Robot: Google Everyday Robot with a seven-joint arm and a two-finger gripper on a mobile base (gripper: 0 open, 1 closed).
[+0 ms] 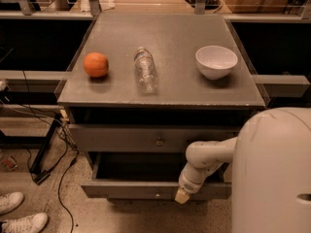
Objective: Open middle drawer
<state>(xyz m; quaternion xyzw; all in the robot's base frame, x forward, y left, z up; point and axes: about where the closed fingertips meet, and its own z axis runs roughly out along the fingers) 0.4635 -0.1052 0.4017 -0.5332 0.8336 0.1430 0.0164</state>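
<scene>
The grey cabinet [160, 93] has a closed upper drawer [121, 139] with a round knob [159, 142]. Below it the middle drawer [126, 189] stands pulled out, its dark inside showing behind the long shallow front, with a small knob [156, 194] at the centre. My gripper [181, 196] hangs from the white arm [206, 157]. Its cream tip is at the drawer's front edge, a little right of the knob. The lowest drawer is hidden under the pulled-out one.
On the cabinet top lie an orange [95, 64], a clear plastic bottle on its side [145, 69] and a white bowl [216, 61]. My white body [272, 174] fills the lower right. Cables [53, 144] and white shoes [19, 212] are on the floor at left.
</scene>
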